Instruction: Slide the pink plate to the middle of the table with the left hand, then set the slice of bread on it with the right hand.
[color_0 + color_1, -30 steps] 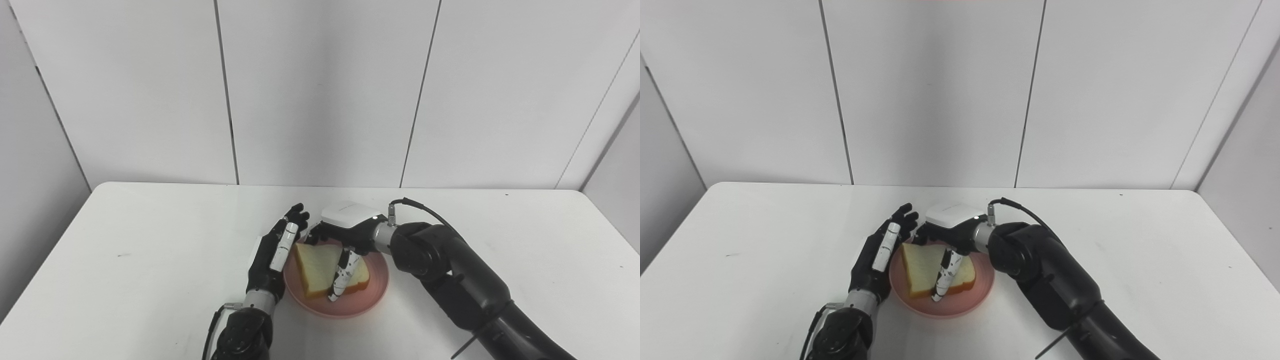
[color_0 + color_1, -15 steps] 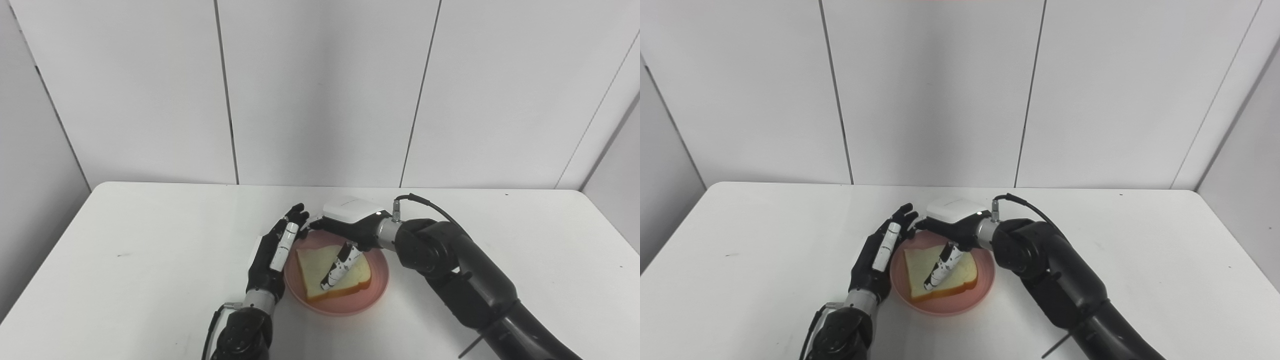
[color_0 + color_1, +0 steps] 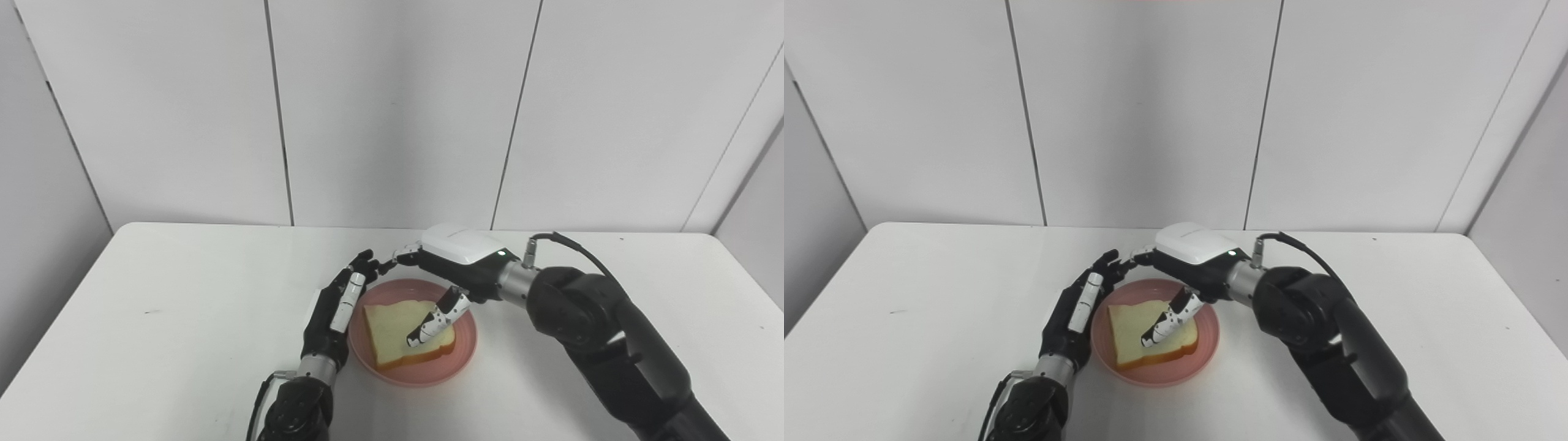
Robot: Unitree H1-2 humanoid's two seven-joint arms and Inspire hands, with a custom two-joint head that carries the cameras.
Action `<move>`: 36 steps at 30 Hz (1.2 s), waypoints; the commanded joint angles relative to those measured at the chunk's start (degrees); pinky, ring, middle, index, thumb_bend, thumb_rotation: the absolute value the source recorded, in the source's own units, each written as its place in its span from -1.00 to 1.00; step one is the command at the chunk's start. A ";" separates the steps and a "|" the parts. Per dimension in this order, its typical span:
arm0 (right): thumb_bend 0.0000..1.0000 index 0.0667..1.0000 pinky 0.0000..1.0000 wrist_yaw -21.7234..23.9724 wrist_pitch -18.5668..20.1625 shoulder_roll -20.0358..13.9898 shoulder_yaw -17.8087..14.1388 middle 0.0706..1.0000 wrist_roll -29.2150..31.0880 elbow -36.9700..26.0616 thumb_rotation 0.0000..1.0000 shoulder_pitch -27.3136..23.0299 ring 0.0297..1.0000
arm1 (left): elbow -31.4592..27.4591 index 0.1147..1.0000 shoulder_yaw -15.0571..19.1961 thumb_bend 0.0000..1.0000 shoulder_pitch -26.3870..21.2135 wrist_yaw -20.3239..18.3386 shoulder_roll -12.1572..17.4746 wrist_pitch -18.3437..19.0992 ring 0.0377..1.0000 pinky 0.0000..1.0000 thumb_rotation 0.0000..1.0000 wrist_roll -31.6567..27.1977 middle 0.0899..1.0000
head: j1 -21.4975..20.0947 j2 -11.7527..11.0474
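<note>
Pink plate [image 3: 413, 373] is sitting near the middle of the desk [image 3: 153, 318] with the slice of bread [image 3: 401, 332] lying flat on it. Your right hand [image 3: 456, 266] is hovering above with fingers spread, holding nothing, though its thumb is hanging just over the bread's right side. Your left hand [image 3: 334, 309] is standing open and edge-on against the plate's left rim. If you are pulling away low, that thumb could be dragging the slice off, and the left hand could be nudging the plate off-centre.
</note>
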 commanded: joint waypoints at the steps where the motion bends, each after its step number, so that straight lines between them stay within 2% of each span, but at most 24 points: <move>1: 0.83 0.61 0.42 -5.76 -2.39 0.66 -2.36 0.67 1.15 -0.80 0.16 -0.38 0.66 | 1.80 0.60 0.29 0.60 1.04 0.32 0.40 3.01 0.77 0.95 0.64 0.19 0.68 | 0.04 0.07; 3: 0.68 0.70 0.48 -10.74 -3.44 2.18 -4.38 0.73 2.34 2.13 0.35 1.51 0.69 | 1.82 0.61 0.35 0.62 1.04 0.24 0.49 2.84 0.79 0.96 0.64 0.12 0.70 | 0.05 0.09; 5: 0.65 0.73 0.51 -15.17 -3.08 4.75 -6.92 0.75 4.95 5.65 0.42 3.20 0.71 | 1.54 0.62 0.31 0.62 1.14 0.28 0.72 2.71 0.80 0.95 0.64 0.34 0.71 | -0.09 0.18; 7: 0.61 0.80 0.43 -18.50 -2.89 7.72 -9.64 0.79 8.83 8.93 0.55 4.45 0.68 | 1.45 0.64 0.03 0.59 1.18 0.65 1.08 2.32 0.78 0.86 0.69 1.13 0.71 | -0.19 0.22; 10: 0.61 0.85 0.52 -24.06 -4.27 13.16 -14.56 0.84 15.61 14.28 0.66 5.68 0.74 | 1.31 0.63 0.12 0.59 1.27 1.34 1.16 1.90 0.76 0.94 0.70 1.94 0.70 | -0.36 0.28; 11: 0.67 0.87 0.62 -25.37 -4.78 14.28 -15.49 0.86 16.92 15.43 0.80 5.84 0.80 | 1.16 0.63 0.21 0.58 1.32 1.44 1.10 1.92 0.75 0.96 0.70 2.03 0.69 | -0.36 0.28; 14: 0.72 0.89 0.67 -29.69 -6.26 17.56 -18.27 0.89 20.69 18.16 0.96 6.01 0.85 | 0.56 0.63 0.55 0.56 1.47 1.29 0.87 2.03 0.76 0.99 0.69 1.68 0.68 | -0.48 0.30; 17: 0.67 0.93 0.78 -32.53 -6.55 20.23 -20.74 0.93 25.01 19.82 1.00 5.73 0.89 | -0.41 0.67 1.03 0.57 1.21 0.83 0.74 2.52 0.87 1.00 0.67 1.01 0.78 | -0.48 0.30; 24: 0.62 0.96 0.94 -35.31 -6.76 20.68 -20.57 0.99 27.25 21.28 1.00 4.94 0.98 | -1.32 0.80 2.22 0.56 -0.51 1.17 0.66 2.29 0.96 1.00 0.63 0.82 0.93 | -0.79 -0.04; 29: 0.59 0.91 0.91 -36.77 -6.68 20.73 -19.98 0.96 27.22 21.43 1.00 5.34 0.96 | -1.54 0.83 3.32 0.55 -1.77 1.91 0.53 2.16 1.00 1.00 0.63 1.15 0.97 | -0.82 0.12; 32: 0.64 0.87 0.88 -37.69 -7.07 20.75 -19.52 0.94 27.03 21.88 1.00 5.66 0.95 | -1.05 0.89 3.85 0.55 -2.86 2.40 0.64 1.25 1.00 1.00 0.65 1.09 1.00 | -0.72 0.33; 36: 0.65 0.86 0.85 -38.52 -7.21 20.53 -18.58 0.94 26.16 22.50 1.00 5.90 0.94 | -1.31 0.86 4.00 0.57 -3.65 2.84 0.49 1.72 1.00 1.00 0.64 1.35 1.00 | -0.91 0.36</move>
